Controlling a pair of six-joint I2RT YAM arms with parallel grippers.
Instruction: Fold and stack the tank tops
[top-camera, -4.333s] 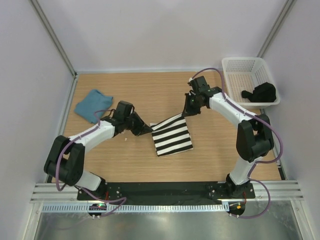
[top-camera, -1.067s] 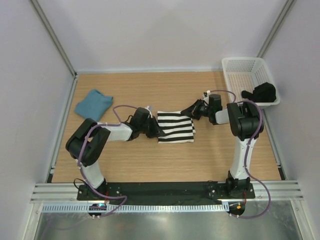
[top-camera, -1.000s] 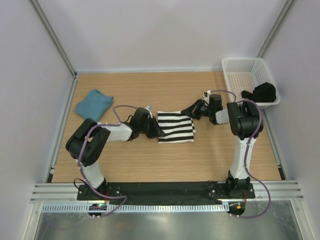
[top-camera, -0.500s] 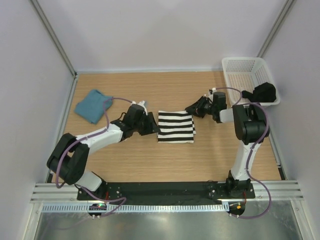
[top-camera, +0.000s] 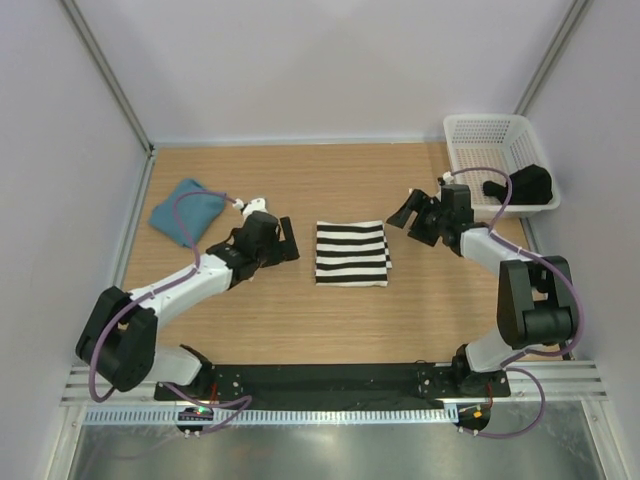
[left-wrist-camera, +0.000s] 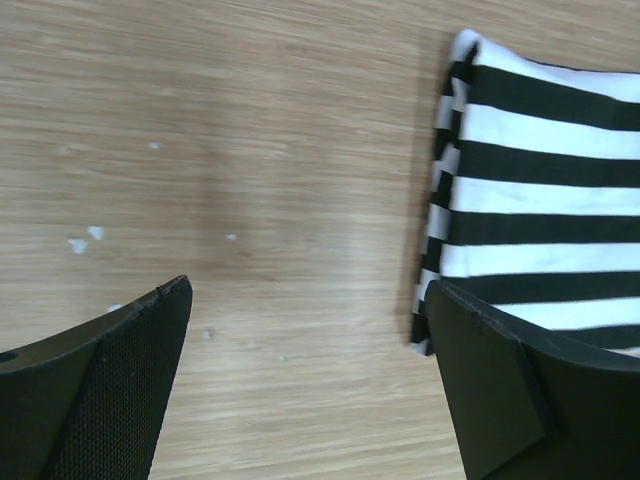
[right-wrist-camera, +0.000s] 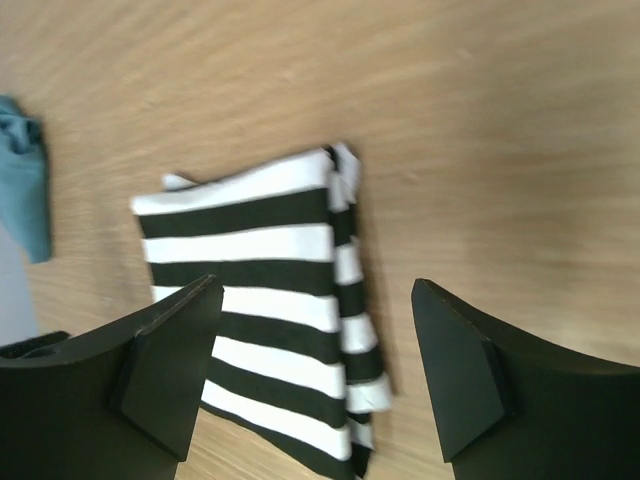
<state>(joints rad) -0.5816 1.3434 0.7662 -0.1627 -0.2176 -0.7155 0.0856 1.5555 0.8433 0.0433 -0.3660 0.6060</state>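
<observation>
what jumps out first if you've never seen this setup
The folded black-and-white striped tank top lies flat in the middle of the table, with the left gripper and right gripper open on either side, neither touching it. A teal tank top sits at the far left, and a white basket holding something dark at the far right.

Table (top-camera: 300, 320) with striped top (top-camera: 351, 253), teal top (top-camera: 185, 210)

White arms (top-camera: 185, 283), black joints — purple cables (top-camera: 205, 190)
</observation>
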